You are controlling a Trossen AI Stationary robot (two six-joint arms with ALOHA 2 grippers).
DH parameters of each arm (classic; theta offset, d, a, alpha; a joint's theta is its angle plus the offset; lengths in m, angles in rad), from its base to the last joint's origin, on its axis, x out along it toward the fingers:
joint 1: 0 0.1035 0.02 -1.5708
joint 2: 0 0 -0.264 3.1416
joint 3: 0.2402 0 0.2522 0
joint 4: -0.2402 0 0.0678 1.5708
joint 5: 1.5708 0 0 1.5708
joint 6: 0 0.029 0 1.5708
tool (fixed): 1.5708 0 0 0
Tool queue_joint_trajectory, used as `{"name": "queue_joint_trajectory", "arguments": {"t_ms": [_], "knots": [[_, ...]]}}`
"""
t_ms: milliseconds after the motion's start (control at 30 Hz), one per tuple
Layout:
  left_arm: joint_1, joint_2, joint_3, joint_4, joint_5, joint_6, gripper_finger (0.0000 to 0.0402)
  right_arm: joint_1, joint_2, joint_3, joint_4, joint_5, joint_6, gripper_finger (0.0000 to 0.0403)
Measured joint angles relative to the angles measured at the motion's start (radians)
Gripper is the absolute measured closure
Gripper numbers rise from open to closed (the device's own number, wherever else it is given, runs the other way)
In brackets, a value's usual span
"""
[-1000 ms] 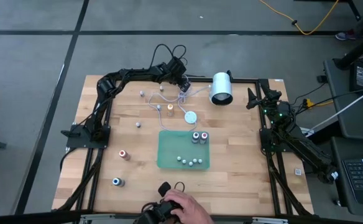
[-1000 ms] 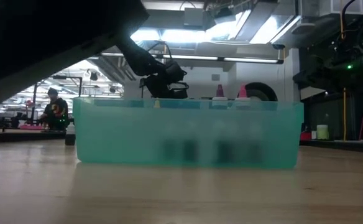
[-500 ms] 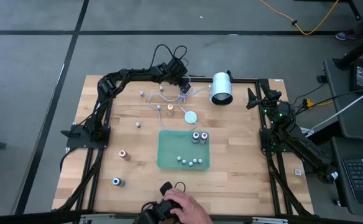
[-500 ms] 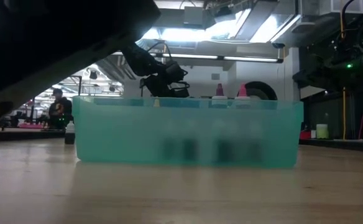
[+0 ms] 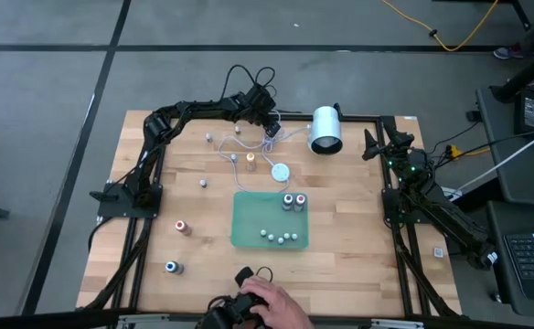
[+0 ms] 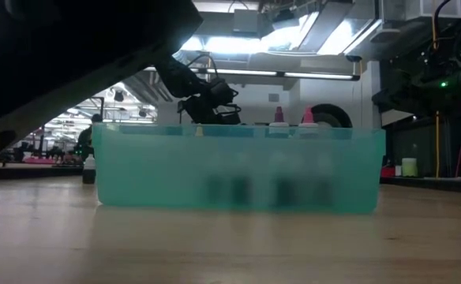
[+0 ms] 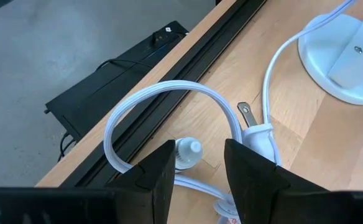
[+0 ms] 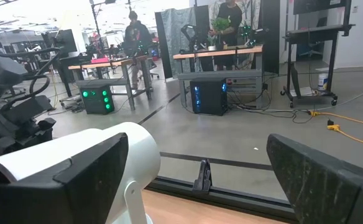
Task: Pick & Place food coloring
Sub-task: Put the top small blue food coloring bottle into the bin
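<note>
Several tiny food coloring bottles stand scattered on the wooden table: an orange-topped one [image 5: 250,162], a red one [image 5: 182,227], a blue one [image 5: 171,267] and pale ones [image 5: 208,139]. Two pink-topped bottles [image 5: 293,200] stand in the green tray [image 5: 240,219], along with several tiny white pieces [image 5: 279,237]. My left gripper [image 5: 270,128] is open at the far edge, over a looped white cable [image 7: 169,93]. Its fingers stand on either side of a small white-topped bottle [image 7: 186,151] without visibly touching it. My right gripper [image 5: 369,144] waits open at the far right.
A large white cylinder [image 5: 325,129] lies near the far edge, between the arms. A white round disc [image 5: 280,171] on its thin cable sits just beyond the tray. A person's hand [image 5: 272,306] holds a dark object at the near edge. Black rails [image 5: 139,228] frame the table.
Both arms have kept still and no bottle has moved. In the low view a person in the room behind has walked toward the right.
</note>
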Motion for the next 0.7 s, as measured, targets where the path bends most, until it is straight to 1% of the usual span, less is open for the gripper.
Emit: {"name": "queue_joint_trajectory", "arguments": {"t_ms": [233,367,700], "knots": [[0.008,0.000,0.000,0.000,-0.010,-0.018,0.0268,0.000,0.000,0.000,0.000,0.000,0.000,0.0019],[0.019,0.000,0.000,-0.009,-0.049,-0.027,0.0268,0.000,0.000,0.000,0.000,0.000,0.000,0.0019],[0.024,0.015,0.000,-0.007,-0.050,-0.004,0.0268,0.000,0.000,0.000,0.000,0.000,0.000,0.0019]]}}
